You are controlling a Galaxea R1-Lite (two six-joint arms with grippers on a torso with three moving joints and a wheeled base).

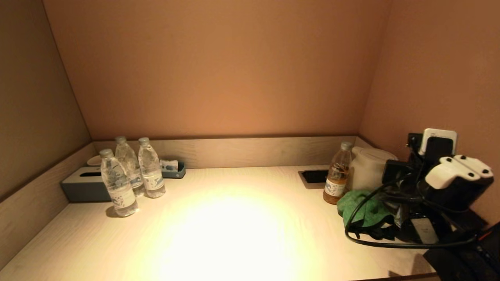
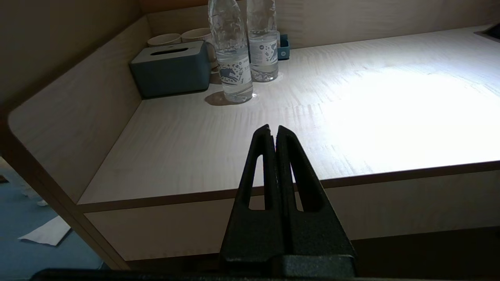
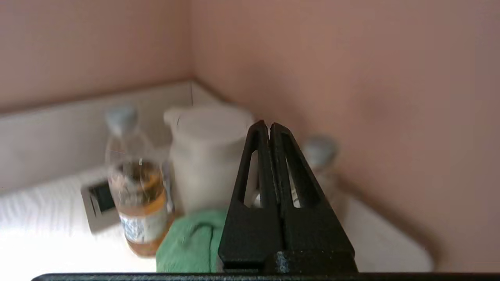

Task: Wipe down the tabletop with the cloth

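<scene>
The green cloth [image 1: 363, 207] lies crumpled on the pale wooden tabletop [image 1: 234, 234] at the far right, beside a bottle of amber drink and a white kettle. It also shows in the right wrist view [image 3: 187, 242]. My right arm [image 1: 453, 183] hangs over the table's right end. Its gripper [image 3: 269, 125] is shut and empty, raised just in front and to the right of the cloth, pointing at the kettle and the side wall. My left gripper [image 2: 273, 128] is shut and empty, held off the table's front edge near its left end [image 2: 195, 156].
Three water bottles [image 1: 133, 175], a grey tissue box [image 1: 84, 185] and a small tray [image 1: 174, 169] stand at the back left. The amber bottle [image 1: 336, 175], white kettle [image 1: 369, 168] and a recessed socket [image 1: 314, 176] are at the back right. Walls enclose three sides.
</scene>
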